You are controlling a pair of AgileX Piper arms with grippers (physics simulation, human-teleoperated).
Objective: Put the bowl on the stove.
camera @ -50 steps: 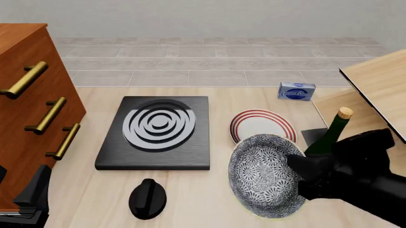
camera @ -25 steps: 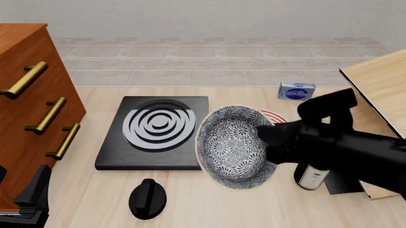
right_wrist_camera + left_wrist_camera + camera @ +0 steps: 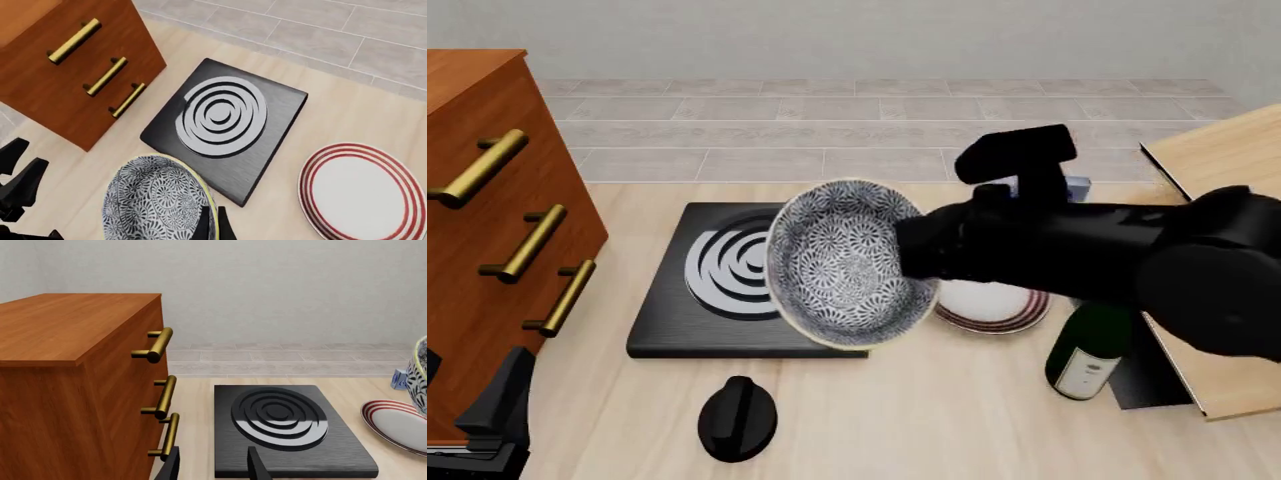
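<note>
One claw, the right (image 3: pixel 209 222), pinches the tilted bowl's (image 3: pixel 843 263) rim above the stove's (image 3: pixel 751 283) near edge; left claw (image 3: pixel 213 465) gapes empty.

Pale wood table (image 3: pixel 961 420) across the lower frame. At centre left, lying flat, the stove (image 3: pixel 714 300); below it a knob (image 3: pixel 737 418). Right of centre a plate (image 3: pixel 994 305), partly hidden; lower right a bottle (image 3: pixel 1088 355), upright. Far left, a cabinet (image 3: pixel 494 240).
</note>
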